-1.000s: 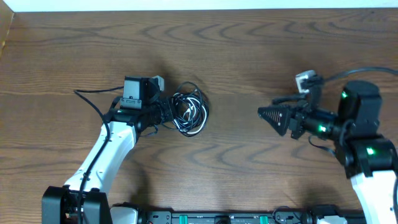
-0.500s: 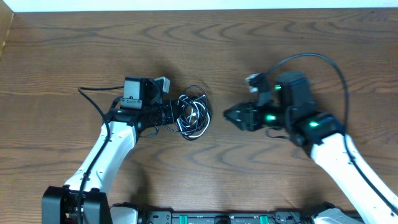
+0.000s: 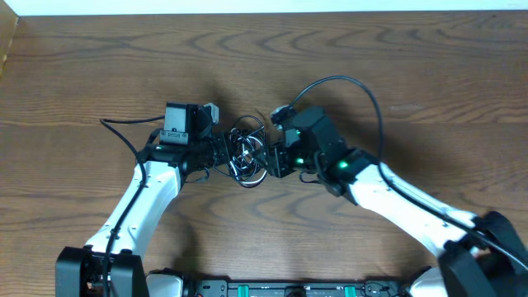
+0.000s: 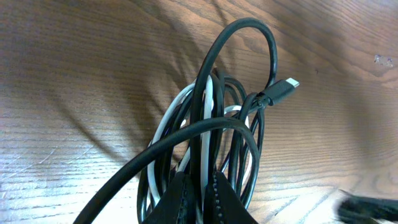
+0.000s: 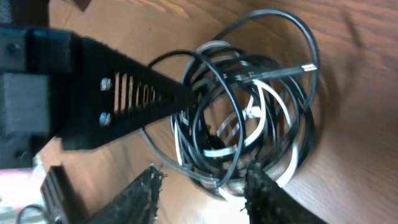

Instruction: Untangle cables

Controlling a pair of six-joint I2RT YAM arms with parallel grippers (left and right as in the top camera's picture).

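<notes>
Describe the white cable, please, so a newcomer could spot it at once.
Near the middle of the wooden table, between the left gripper and the right gripper, is a knot of cables. The white cable is the one pale loop in it; the others are black.

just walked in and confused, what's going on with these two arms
Two robot arms are working on a tangled bundle of thin black and white cables held above the brown wooden table. The left arm has its jaws shut on the bundle's left side. The right arm has its jaws open around the opposite edge, not yet gripping.
</notes>
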